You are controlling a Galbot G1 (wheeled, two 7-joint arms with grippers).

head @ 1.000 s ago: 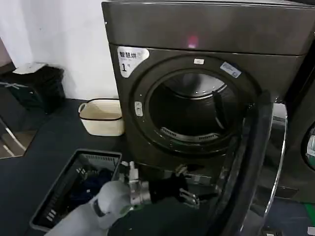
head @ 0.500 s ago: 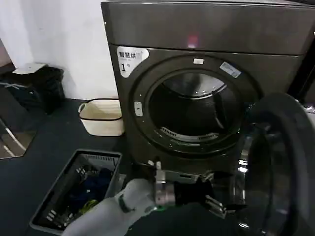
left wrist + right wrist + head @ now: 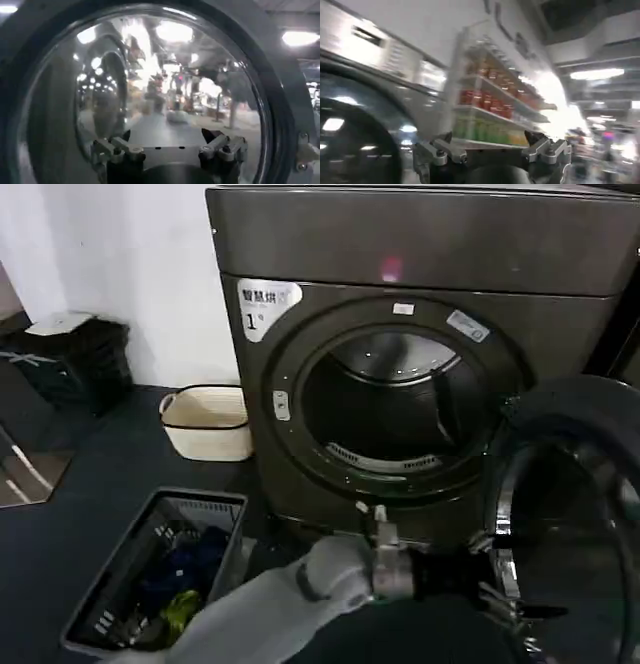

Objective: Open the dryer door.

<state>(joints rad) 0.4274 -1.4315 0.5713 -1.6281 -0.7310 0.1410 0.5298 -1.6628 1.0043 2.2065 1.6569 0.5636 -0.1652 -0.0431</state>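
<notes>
**Dryer door standing wide open, left gripper at its inner face**

Head view: the dryer [image 3: 420,384] is filling the upper middle, with its round drum hole [image 3: 395,409] lying bare and a white sticker [image 3: 265,306] marked "1" sitting at its upper left corner. The dryer door [image 3: 570,514] is hanging swung out at the right, its dark inner face and glass turned toward the camera, clear of the drum hole. The left arm [image 3: 300,599] is reaching across low in front of the machine, and the left gripper [image 3: 510,599] is sitting at the lower left edge of the door; whether it is touching the door cannot be told here. A dark basket [image 3: 110,604] with clothes is resting on the floor at the lower left, and a cream tub [image 3: 207,422] is standing by the wall beside the dryer.

Left wrist view: the left gripper [image 3: 170,150] is holding its fingers [image 3: 120,149] spread wide with nothing between them, pointing at the glass of the door [image 3: 165,85], which is mirroring ceiling lights inside its dark ring.

Right wrist view: the right gripper [image 3: 492,150] is also holding its fingers [image 3: 437,152] wide apart and empty, facing a shelf [image 3: 490,107] of coloured packages, with a dark curved machine surface [image 3: 355,140] lying alongside.
</notes>
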